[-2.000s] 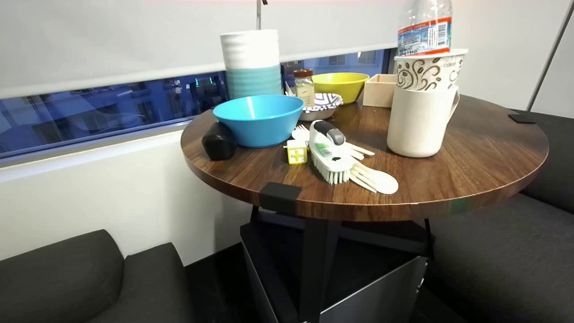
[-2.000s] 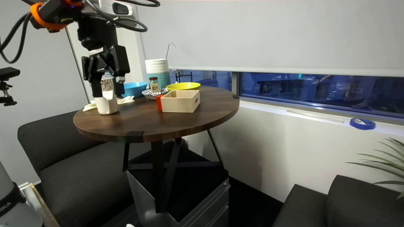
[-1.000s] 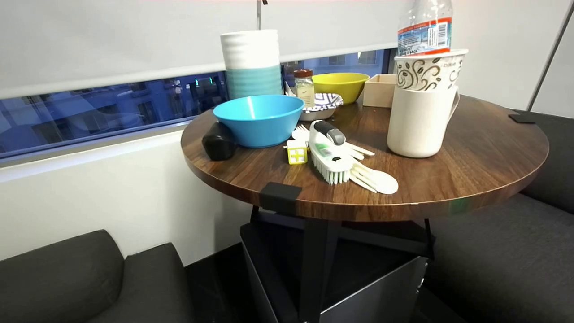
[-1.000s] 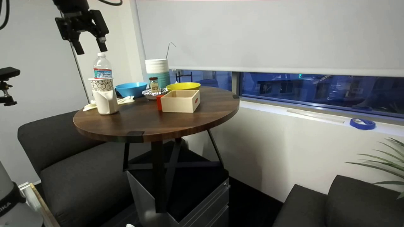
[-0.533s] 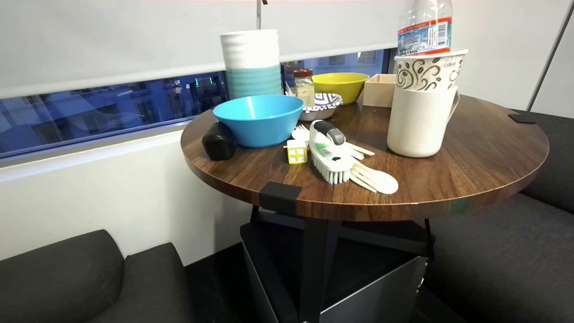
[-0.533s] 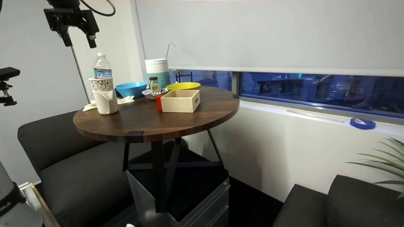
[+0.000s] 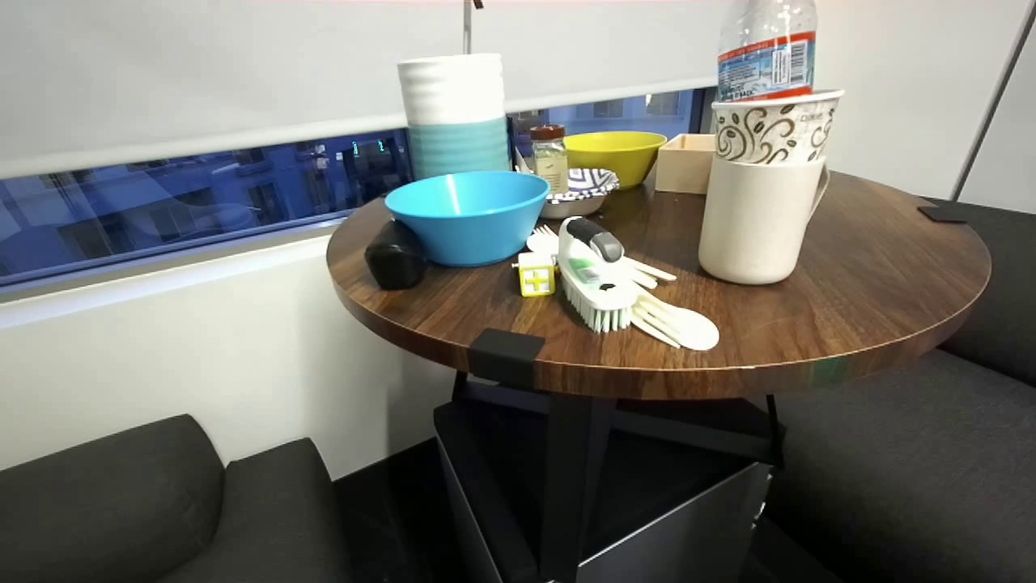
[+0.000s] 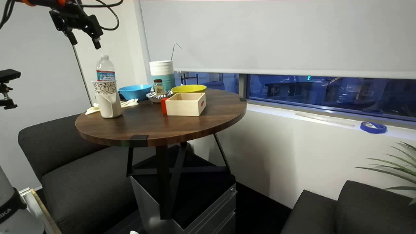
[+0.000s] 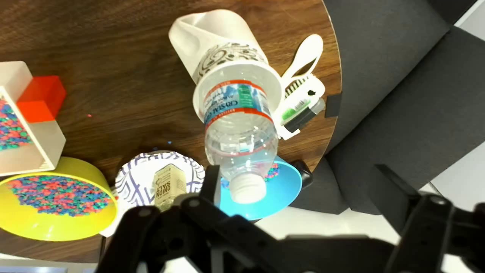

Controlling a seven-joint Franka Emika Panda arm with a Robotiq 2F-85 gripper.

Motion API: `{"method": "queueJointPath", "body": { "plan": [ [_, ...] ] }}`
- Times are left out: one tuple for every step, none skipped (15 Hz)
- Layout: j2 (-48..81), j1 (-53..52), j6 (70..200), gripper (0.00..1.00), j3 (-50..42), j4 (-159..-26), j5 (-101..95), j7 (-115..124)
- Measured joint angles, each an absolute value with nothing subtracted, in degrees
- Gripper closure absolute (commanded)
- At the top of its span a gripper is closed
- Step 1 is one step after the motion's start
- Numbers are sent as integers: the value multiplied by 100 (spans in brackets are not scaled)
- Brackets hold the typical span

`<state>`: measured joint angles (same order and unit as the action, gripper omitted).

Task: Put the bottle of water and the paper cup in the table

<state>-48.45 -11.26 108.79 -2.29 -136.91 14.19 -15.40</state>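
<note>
The bottle of water (image 8: 105, 70) stands upright inside the paper cup (image 7: 773, 129). The cup sits nested in the top of the cream jug (image 7: 753, 223), which stands on the round brown table (image 8: 156, 126). The bottle's top is cut off in an exterior view (image 7: 765, 57). My gripper (image 8: 85, 45) is open and empty, above and slightly to one side of the bottle's cap. In the wrist view the bottle (image 9: 240, 129) and its white cap lie near one finger of my open gripper (image 9: 303, 185), apart from it as far as I can tell.
A wooden box (image 8: 185, 104) with a red block (image 8: 164, 105) beside it, a yellow bowl (image 7: 615, 154), a blue bowl (image 7: 468, 214), a spice jar (image 7: 549, 158) in a patterned bowl, a brush (image 7: 595, 275) and plastic cutlery (image 7: 688, 328) are on the table. A dark sofa (image 8: 84, 178) stands behind.
Two seconds ago my gripper was lower, in front of the bottle and cup in an exterior view. It has risen above the bottle, shifted left, then tilted slightly back. The bottle and cup have not visibly moved.
</note>
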Motion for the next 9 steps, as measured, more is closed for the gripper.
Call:
{"method": "queueJointPath", "body": {
  "plan": [
    [-4832,-1133,10990,0,-161,-13736,1436,-1493],
    [-4824,-1133,11074,0,-97,-13782,1438,-1450],
    [-4816,-1134,11137,0,-44,-13815,1438,-1409],
    [-4805,-1134,11197,0,2,-13834,1438,-1374],
    [-4794,-1134,11258,0,41,-13855,1438,-1349],
    [-4780,-1133,11329,0,74,-13878,1436,-1330],
    [-4765,-1133,11405,0,101,-13906,1436,-1313],
    [-4748,-1131,11470,0,128,-13937,1421,-1294],
    [-4725,-1123,11511,0,153,-13955,1406,-1276]
  ]
}}
